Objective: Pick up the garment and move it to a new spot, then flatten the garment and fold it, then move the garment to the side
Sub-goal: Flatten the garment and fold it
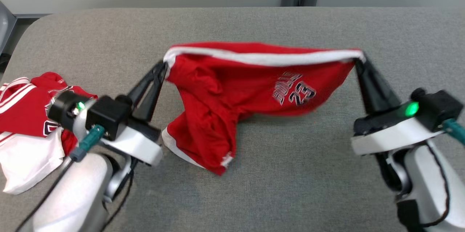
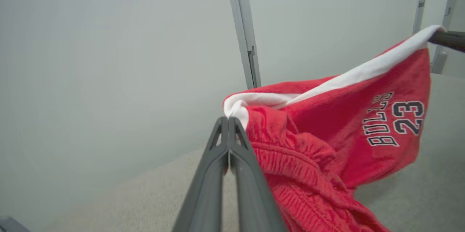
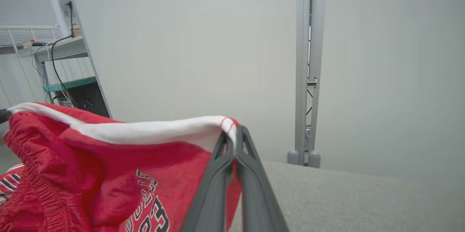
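Grey cloth-covered table [image 1: 254,195] spreads before you, with a heap of red and white clothes [image 1: 25,123] lying at its left edge. Just right of that heap your left gripper [image 1: 162,66] is pinched tight on one white-banded corner of the red garment [image 1: 232,90], which hangs stretched above the table's middle, its lower left part drooping toward the surface. Farther right, your right gripper [image 1: 358,60] is clamped on the band's other corner.
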Motion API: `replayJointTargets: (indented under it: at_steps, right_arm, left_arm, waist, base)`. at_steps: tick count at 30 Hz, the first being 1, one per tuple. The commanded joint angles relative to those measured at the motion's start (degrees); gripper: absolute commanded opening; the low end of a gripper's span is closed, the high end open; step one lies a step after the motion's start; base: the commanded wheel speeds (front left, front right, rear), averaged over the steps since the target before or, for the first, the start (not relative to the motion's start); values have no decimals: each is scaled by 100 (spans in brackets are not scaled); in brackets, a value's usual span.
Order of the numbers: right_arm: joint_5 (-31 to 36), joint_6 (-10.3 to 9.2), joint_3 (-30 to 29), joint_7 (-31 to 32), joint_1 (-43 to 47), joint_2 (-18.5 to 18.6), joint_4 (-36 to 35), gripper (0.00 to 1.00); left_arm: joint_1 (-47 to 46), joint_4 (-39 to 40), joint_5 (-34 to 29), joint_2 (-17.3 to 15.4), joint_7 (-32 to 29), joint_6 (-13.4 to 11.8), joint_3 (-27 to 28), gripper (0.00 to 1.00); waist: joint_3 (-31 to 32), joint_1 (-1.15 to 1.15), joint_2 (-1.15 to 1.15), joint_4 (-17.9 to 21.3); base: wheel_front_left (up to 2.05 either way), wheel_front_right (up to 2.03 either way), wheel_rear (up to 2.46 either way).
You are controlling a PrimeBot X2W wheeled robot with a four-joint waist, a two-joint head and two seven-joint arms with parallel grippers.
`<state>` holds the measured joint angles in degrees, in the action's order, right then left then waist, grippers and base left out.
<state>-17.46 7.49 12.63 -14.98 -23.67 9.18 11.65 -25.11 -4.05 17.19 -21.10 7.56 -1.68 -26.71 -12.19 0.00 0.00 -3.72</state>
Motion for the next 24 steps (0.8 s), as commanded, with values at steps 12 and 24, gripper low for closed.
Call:
replayJointTargets:
  at_steps: [12,24]
  right_arm:
    - [593,1,-920,570,-682,436,-1660,0]
    - [437,1,-1060,1003,-1137,643,-1862,0]
  left_arm:
    - [-1533,1185,-367,-562,-715,148,298,0]
    - [-2127,1036,126,-453,-985,282,499,0]
  waist:
    - [149,0,0,265]
    - [-140,0,0,433]
  base:
    - [0,0,0]
    - [0,0,0]
